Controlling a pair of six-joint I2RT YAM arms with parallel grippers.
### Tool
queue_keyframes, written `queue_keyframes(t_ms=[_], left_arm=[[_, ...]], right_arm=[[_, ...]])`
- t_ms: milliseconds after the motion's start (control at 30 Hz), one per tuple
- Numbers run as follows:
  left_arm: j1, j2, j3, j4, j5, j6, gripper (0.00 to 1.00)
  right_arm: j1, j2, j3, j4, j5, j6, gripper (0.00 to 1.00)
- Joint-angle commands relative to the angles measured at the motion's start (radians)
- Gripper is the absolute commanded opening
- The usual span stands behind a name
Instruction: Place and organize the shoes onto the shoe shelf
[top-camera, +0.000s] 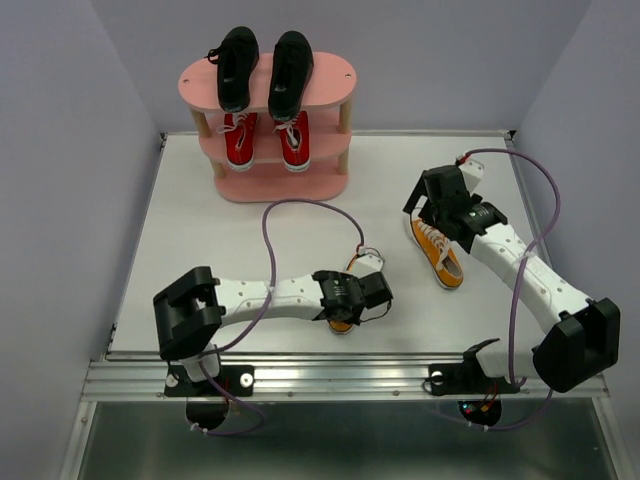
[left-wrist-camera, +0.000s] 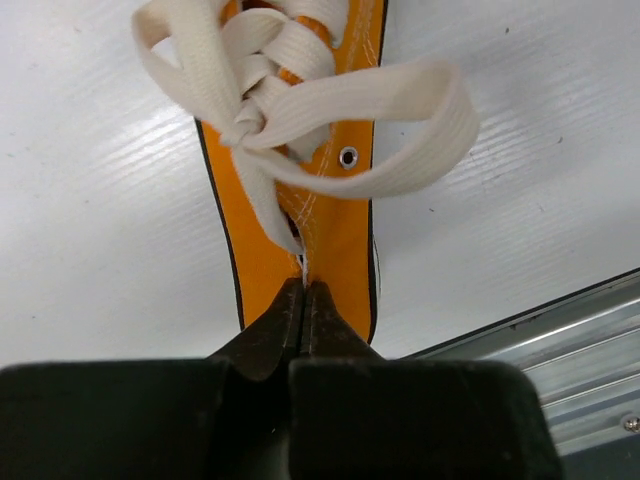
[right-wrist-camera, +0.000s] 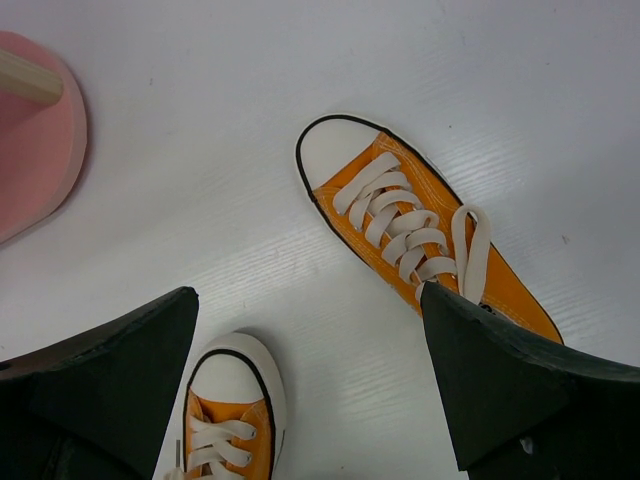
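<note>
The pink shoe shelf (top-camera: 335, 78) stands at the back. Two black shoes (top-camera: 238, 66) sit on its top board and two red shoes (top-camera: 240, 140) on the middle one. My left gripper (top-camera: 368, 292) is near the front edge, shut on the canvas of an orange shoe (top-camera: 341, 325). In the left wrist view the fingertips (left-wrist-camera: 303, 288) pinch the orange canvas (left-wrist-camera: 335, 235) below its white laces. My right gripper (top-camera: 428, 205) hangs open over the toe end of the second orange shoe (top-camera: 441, 256). In the right wrist view, the open gripper (right-wrist-camera: 308, 292) looks down on both orange shoes (right-wrist-camera: 420, 240).
The shelf's bottom board (top-camera: 280, 186) is bare, and its edge shows in the right wrist view (right-wrist-camera: 45, 150). A metal rail (top-camera: 330, 375) runs along the table's near edge, close behind the left gripper. Purple cables loop over the table at each arm.
</note>
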Motion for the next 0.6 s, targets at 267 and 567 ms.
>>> queue_keyframes(t_ms=[267,567], left_arm=[[0.137,-0.397,-0.011,-0.032,-0.176,0.057,0.0],[0.223,-0.468,-0.028,-0.056,-0.175,0.079,0.0]], right_arm=[[-0.006,0.033,0.068,0.043,-0.011,-0.02,0.99],[-0.006,0.07,0.086,0.054,-0.026,-0.029,0.99]])
